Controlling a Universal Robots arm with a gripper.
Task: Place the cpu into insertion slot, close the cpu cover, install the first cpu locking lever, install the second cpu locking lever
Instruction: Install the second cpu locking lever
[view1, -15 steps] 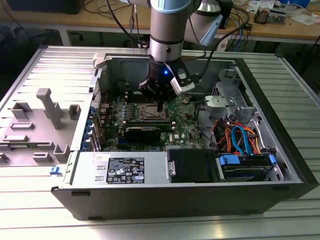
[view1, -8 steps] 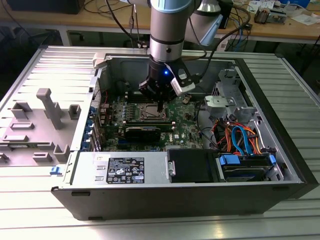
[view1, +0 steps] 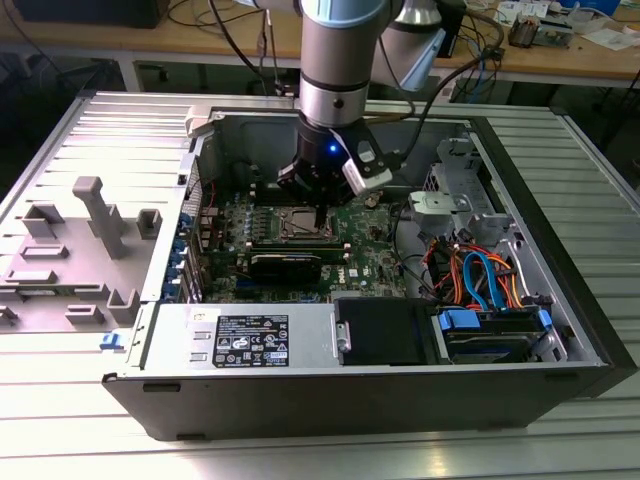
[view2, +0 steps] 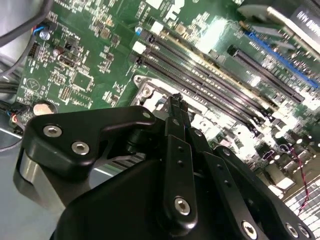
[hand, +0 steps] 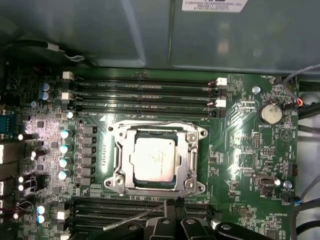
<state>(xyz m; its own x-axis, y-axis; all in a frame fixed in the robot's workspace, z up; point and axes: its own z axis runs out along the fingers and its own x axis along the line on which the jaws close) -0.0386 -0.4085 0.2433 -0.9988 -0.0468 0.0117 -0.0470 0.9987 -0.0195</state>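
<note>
The arm descends from the top centre of the exterior view into the open computer case (view1: 520, 250), which lies on its side on the ribbed metal surface (view1: 120, 440). The pincer (view1: 318, 215) hangs directly over the motherboard (view1: 370, 262), at the edge of the socket area in the middle of the frame. In the first wrist view the cpu (hand: 153, 159), with its dull silver top, lies flat inside the insertion slot (hand: 131, 134) at frame centre, squarely seated as far as can be seen. The cpu cover (hand: 192, 161), a silvery frame with a cut-out centre, lies down around the chip, its edges bordering all four sides. A thin wire lever (hand: 135, 218) runs diagonally across the memory slots (hand: 140, 90) in the lower centre of that view, just beside the pincer tips; whether the tips touch it cannot be told. In the second wrist view the pincer (view2: 176, 102) has its fingers (view2: 175, 150) pressed together into a narrow point above the socket rim, apparently with nothing between them. A grey fixture block (view1: 100, 215) stands on the surface at the left of the exterior view, right beside the case.
</note>
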